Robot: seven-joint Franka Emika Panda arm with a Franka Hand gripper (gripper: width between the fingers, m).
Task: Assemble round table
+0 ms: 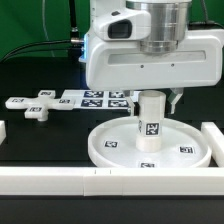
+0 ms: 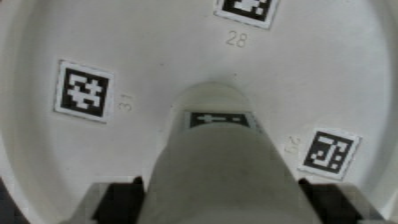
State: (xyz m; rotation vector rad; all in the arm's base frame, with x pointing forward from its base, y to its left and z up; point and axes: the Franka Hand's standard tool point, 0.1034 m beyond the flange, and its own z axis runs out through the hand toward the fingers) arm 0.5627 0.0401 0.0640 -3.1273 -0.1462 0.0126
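The large white rimmed round disc (image 1: 148, 145) lies flat on the black table near the front. The short cylindrical leg (image 1: 150, 122) stands upright on the disc's centre, a tag on its side. My gripper (image 1: 152, 95) is shut on the leg's top end. In the wrist view the leg (image 2: 217, 150) runs down between my two dark fingers (image 2: 121, 198) to the disc (image 2: 107, 140), which shows three tags. The cross-shaped foot (image 1: 38, 103) lies apart on the table at the exterior view's left.
The marker board (image 1: 98, 98) lies behind the disc. White border blocks run along the front (image 1: 60, 180) and the exterior view's right (image 1: 212, 140). A green backdrop stands behind the table.
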